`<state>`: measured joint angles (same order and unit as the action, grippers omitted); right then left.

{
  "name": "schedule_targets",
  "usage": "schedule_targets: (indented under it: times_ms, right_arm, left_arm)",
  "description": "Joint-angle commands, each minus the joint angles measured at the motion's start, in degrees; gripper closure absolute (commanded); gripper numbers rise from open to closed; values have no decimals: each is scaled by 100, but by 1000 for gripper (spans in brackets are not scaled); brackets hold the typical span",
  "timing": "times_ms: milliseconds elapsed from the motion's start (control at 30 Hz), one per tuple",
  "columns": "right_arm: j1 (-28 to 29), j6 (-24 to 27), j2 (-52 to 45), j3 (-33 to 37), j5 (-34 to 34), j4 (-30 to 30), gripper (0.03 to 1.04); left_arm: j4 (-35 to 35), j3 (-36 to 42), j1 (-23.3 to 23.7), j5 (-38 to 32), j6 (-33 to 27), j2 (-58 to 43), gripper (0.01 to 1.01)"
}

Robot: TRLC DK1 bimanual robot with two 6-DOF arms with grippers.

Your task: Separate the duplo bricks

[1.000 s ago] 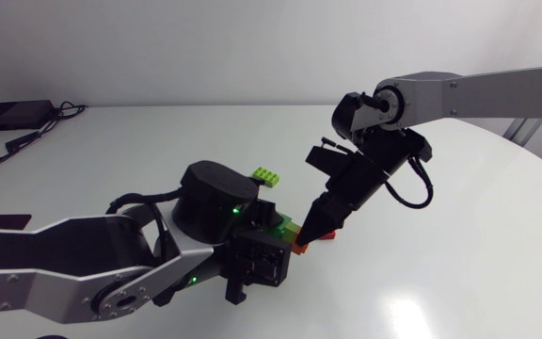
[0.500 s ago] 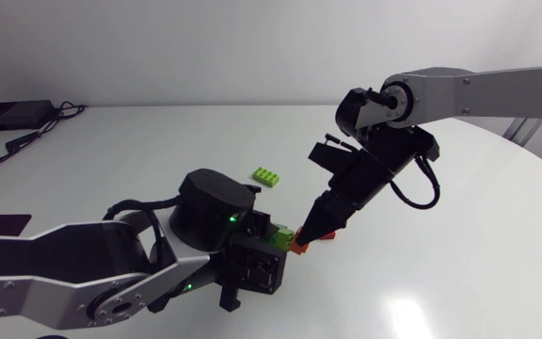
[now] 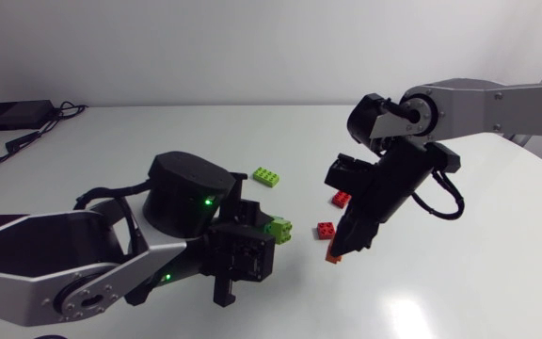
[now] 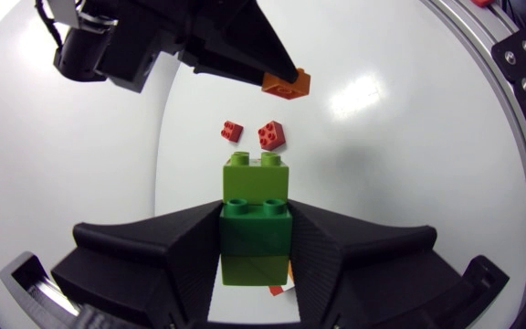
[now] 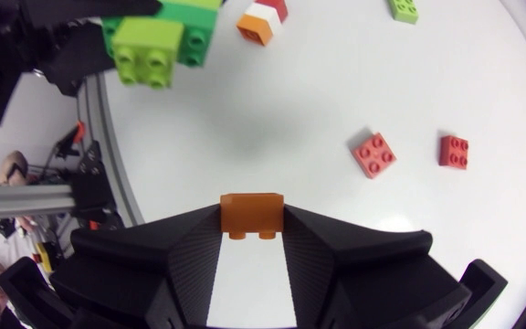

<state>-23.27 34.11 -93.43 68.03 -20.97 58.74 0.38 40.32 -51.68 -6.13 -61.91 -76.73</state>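
Two tools each clamp a piece: the left tool (image 4: 256, 228) is closed on the green stack of three, held over the desk (image 3: 459, 282), and the right tool (image 5: 252, 228) pinches the orange brick (image 5: 252, 212), well apart from it. Next, I judge, set the orange brick down near the red bricks (image 3: 326, 230), then grip the light-green top squarely and tilt it off. No print is readable.

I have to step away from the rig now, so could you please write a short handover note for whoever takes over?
Left tool: shut on the green stack, light green joined to dark green.
Right tool: shut on the orange brick, clear of the stack.
On the table: two red bricks and a lime brick, each single, and a joined orange, white and red stack.
Done: orange is off. Left: set it down, split both stacks.
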Motion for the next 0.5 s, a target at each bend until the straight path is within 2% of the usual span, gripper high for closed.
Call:
schedule_targets:
  times_ms: [0,200,367,467]
  right_arm:
    - [6,272,97,-211,462,15,752]
    - [-29,834,-62,-431,1552,155,751]
    - [-249,1124,-404,-633,2088,129,749]
    - [-292,1116,-756,-659,2326,-100,749]
  left_arm:
    - [-21,-6,62,95,206,176,698]
    - [-363,126,141,464,601,343,698]
    - [-733,363,334,947,909,360,698]
    - [-908,451,396,1149,1067,422,698]
